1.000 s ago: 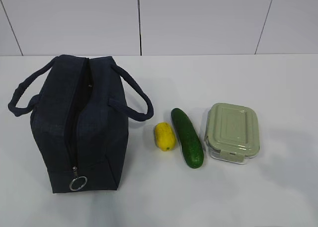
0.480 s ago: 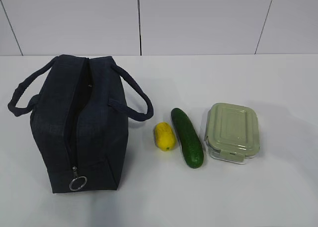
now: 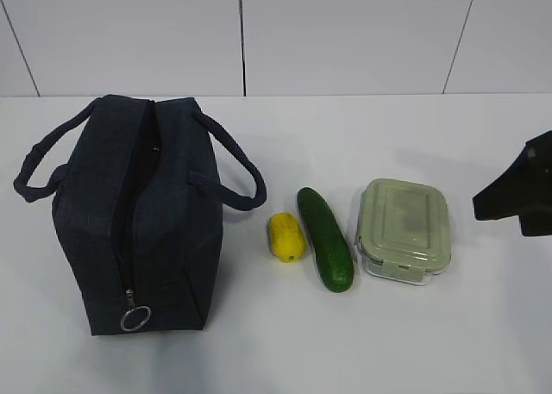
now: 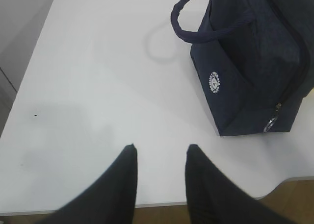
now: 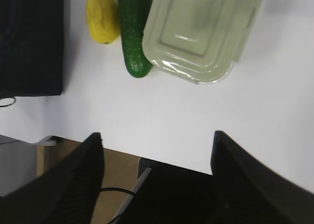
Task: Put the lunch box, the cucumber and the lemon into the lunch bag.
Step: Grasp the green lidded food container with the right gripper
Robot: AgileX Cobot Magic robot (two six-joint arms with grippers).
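Note:
The navy lunch bag [image 3: 138,217] stands at the left with its top zipper open; it also shows in the left wrist view [image 4: 252,67] and at the right wrist view's left edge [image 5: 29,42]. The yellow lemon [image 3: 285,236], the dark green cucumber [image 3: 325,238] and the sage-lidded lunch box [image 3: 404,229] lie in a row right of the bag, and show in the right wrist view: lemon [image 5: 102,24], cucumber [image 5: 134,30], lunch box [image 5: 201,30]. My right gripper [image 3: 511,197] enters at the right edge, open [image 5: 157,136] and empty. My left gripper [image 4: 161,148] is open and empty, left of the bag.
The white table [image 3: 259,351] meets a white panelled wall [image 3: 345,32] behind. The table's near edge and the floor below show in both wrist views. A dark base and a cable [image 5: 167,194] lie beyond the table's near edge in the right wrist view.
My right gripper has come into the exterior view at the right edge. The bag, lemon, cucumber and lunch box have not moved.

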